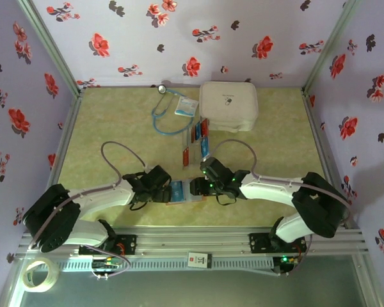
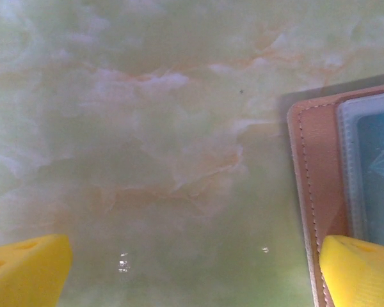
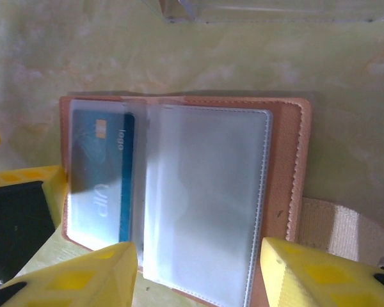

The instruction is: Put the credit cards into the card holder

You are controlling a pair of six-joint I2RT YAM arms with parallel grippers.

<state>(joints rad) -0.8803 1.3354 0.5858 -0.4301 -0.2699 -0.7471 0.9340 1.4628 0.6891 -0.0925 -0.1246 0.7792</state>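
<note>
The left hand (image 2: 193,268) and right hand (image 3: 198,275), both spread apart, hover at the open tan leather card holder (image 3: 288,160) with a blue plastic card (image 3: 99,179) sleeved inside.

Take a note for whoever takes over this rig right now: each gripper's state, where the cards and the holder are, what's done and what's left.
Left gripper: wide open, holding nothing, low beside the card holder.
Right gripper: fingers apart over the holder's near edge, nothing gripped.
Holder: lies open on the table between the two arms.
Done: one blue card sits in a clear sleeve; the sleeve beside it is empty.
To do: the red and blue cards in the clear tray behind the holder.
</note>
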